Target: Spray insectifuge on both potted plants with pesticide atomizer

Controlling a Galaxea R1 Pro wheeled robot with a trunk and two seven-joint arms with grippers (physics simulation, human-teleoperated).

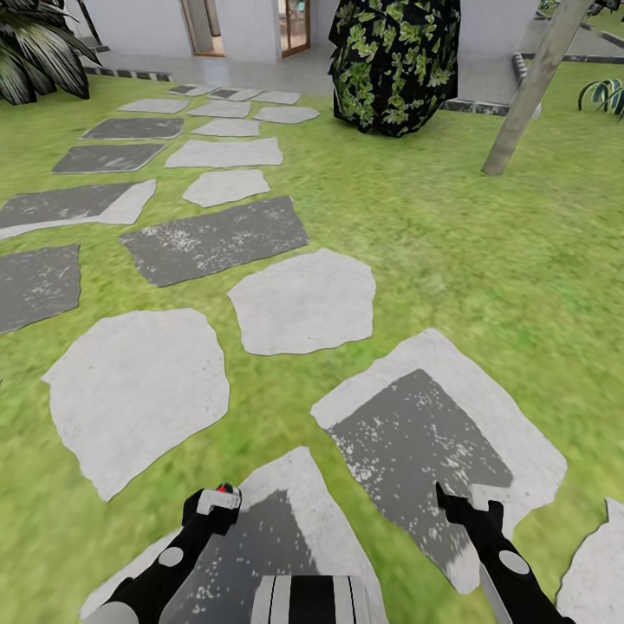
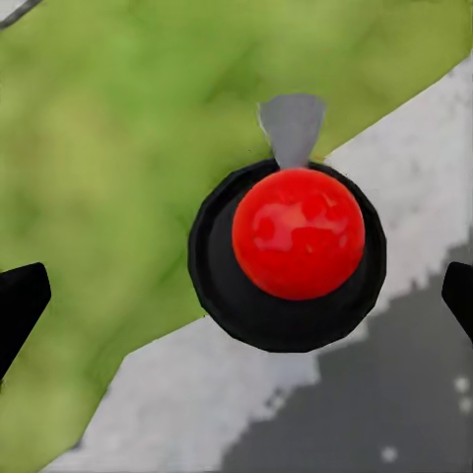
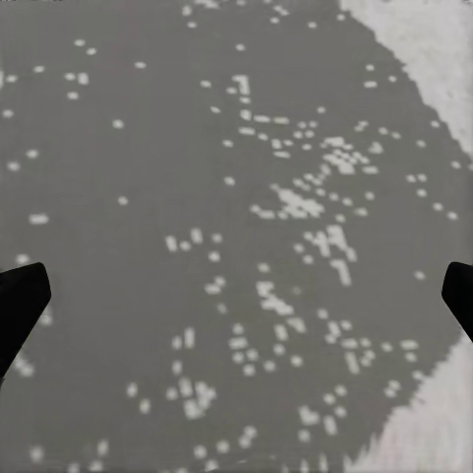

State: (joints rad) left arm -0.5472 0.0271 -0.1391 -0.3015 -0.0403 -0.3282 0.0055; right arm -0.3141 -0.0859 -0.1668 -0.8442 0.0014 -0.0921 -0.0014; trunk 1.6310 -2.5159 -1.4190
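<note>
Pesticide atomizer (image 2: 296, 236) — red-capped, dark-bodied — between left jaws, grip unclear; right jaws spread

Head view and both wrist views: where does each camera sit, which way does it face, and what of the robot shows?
Head view: on the head, looking forward and down over lawn and paving stones; both arms, left gripper and right gripper low in the picture.
Left wrist view: on the left arm, facing down at grass and stone; fingertips apart, red-topped black object between.
Right wrist view: on the right arm, facing down at dark speckled stone; fingertips apart.
Shared: paving under the grippers.
</note>
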